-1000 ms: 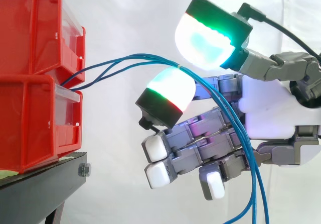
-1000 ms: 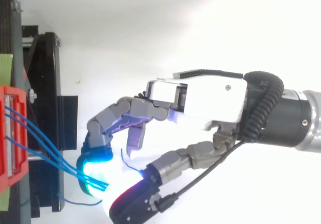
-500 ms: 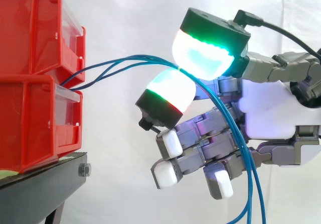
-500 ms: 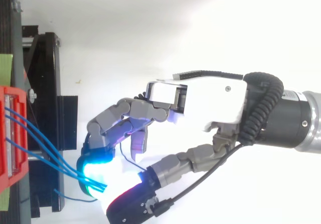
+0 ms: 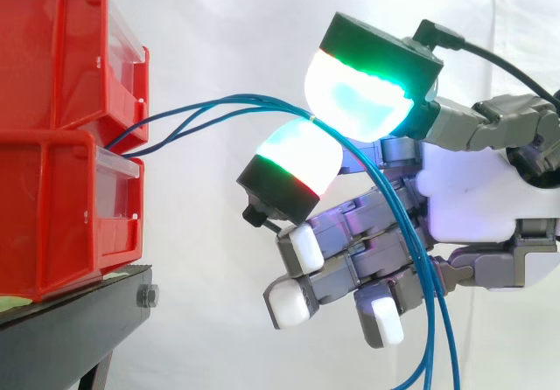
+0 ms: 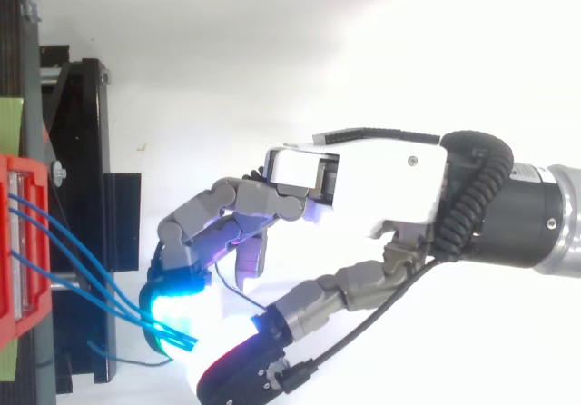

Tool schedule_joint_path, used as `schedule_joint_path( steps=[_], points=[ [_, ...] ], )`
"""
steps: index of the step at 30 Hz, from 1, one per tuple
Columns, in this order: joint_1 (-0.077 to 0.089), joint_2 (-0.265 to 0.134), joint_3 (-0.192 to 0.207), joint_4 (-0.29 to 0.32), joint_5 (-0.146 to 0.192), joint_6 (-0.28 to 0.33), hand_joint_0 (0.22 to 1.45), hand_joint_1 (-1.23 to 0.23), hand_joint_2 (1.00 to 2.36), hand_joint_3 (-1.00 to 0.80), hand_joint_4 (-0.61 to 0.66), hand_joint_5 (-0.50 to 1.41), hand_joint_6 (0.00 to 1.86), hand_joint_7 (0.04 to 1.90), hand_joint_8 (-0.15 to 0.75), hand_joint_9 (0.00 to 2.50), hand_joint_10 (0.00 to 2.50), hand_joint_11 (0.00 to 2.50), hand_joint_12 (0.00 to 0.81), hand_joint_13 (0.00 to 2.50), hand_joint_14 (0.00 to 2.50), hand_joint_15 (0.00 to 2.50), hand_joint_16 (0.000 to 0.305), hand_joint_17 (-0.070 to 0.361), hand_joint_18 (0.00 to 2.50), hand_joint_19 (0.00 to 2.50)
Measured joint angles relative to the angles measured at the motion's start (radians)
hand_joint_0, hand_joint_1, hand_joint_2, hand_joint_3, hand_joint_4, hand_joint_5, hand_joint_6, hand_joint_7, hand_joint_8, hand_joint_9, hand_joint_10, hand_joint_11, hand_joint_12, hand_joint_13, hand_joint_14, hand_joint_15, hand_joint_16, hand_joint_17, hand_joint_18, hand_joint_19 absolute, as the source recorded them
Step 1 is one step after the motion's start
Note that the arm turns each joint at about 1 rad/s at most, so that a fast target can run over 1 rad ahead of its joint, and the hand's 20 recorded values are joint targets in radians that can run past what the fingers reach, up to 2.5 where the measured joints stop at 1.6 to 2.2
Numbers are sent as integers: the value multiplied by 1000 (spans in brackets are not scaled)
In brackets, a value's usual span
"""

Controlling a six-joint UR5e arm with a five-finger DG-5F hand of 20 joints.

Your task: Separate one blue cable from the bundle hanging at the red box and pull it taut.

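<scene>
On the left we see two red boxes (image 5: 61,145) stacked on a black stand (image 5: 70,320). The blue cables (image 5: 210,110) come out at the front of the boxes and bend over to the right. There they run between two glowing fingers (image 5: 293,167), one pad under them and one big pad on top, squeezed close. Then they hang down in front of the other fingers, which are curled in. The hand (image 5: 472,198) is on the right. We think this is the picking step, but more than one cable looks caught. Next we must let the extra ones slip out, keep one, and pull away from the boxes until it is straight.
</scene>
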Motion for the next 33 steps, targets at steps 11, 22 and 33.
schedule_joint_path(
  steps=[11,22,33],
  points=[
    [0,0,0,3,0,0,748,-936,1000,-500,31,-198,883,1182,328,819,26,1068,408,748,27,769,48,108,930,766],
    [0,0,0,3,0,0,724,-874,1000,-500,53,-198,878,1140,341,952,20,1337,429,910,25,999,49,109,970,804],
    [0,0,0,3,0,16,717,-801,1000,-500,72,-201,873,1153,346,961,20,1341,435,1014,22,1229,49,110,998,839]
  ],
)
